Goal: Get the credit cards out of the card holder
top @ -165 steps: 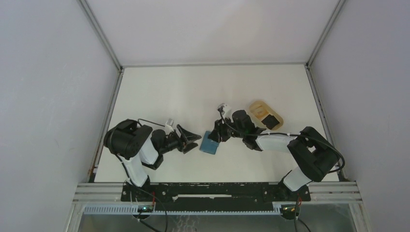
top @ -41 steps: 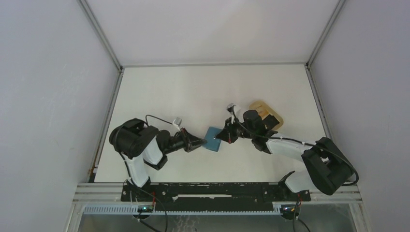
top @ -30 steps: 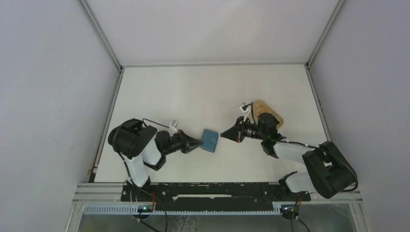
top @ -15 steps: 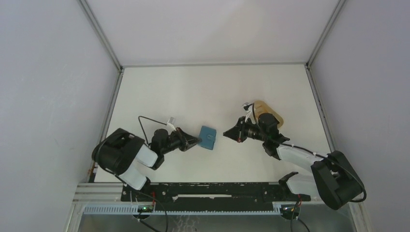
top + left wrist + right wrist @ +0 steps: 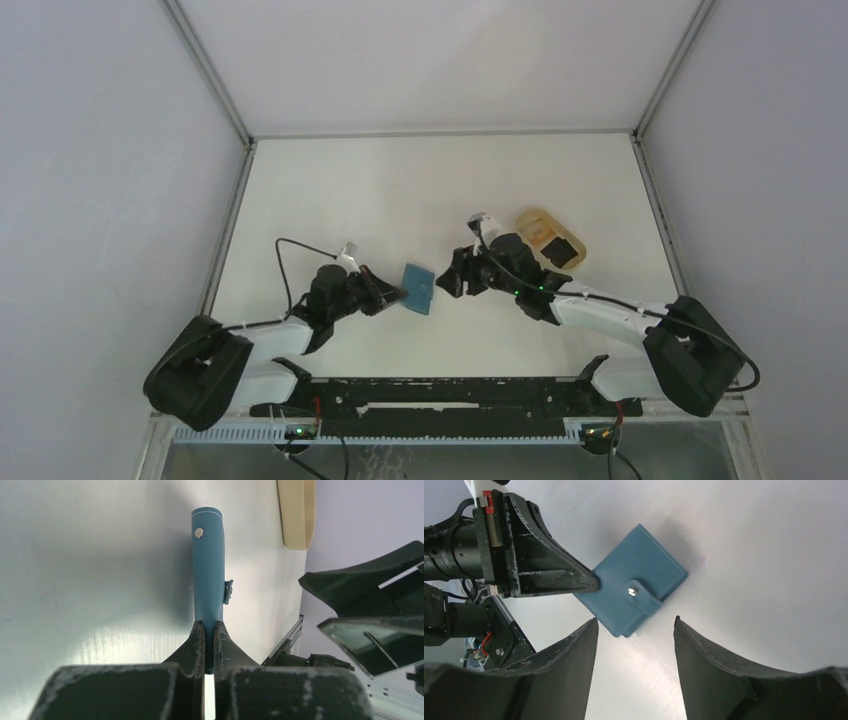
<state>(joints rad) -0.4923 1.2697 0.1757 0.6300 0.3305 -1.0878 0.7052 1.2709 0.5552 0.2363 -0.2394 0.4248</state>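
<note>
The teal card holder (image 5: 417, 288) is folded shut, and its snap tab (image 5: 640, 594) lies over the edge. My left gripper (image 5: 397, 295) is shut on the holder's left corner and holds it edge-on in the left wrist view, card holder (image 5: 208, 565), left gripper (image 5: 209, 626). My right gripper (image 5: 455, 281) stands open just right of the holder, not touching it. In the right wrist view the holder (image 5: 624, 580) sits just beyond the open right gripper (image 5: 635, 622). A black credit card (image 5: 562, 250) lies at the back right. No card shows in the holder.
A tan oval dish (image 5: 535, 224) under the black card sits behind the right arm; its rim (image 5: 297, 515) shows in the left wrist view. White walls with metal rails enclose the table on three sides. The arms' base bar (image 5: 430, 392) runs along the near edge.
My right gripper has opened and swung back left toward the holder. The left arm has closed its gripper on the holder and carried it slightly left.
</note>
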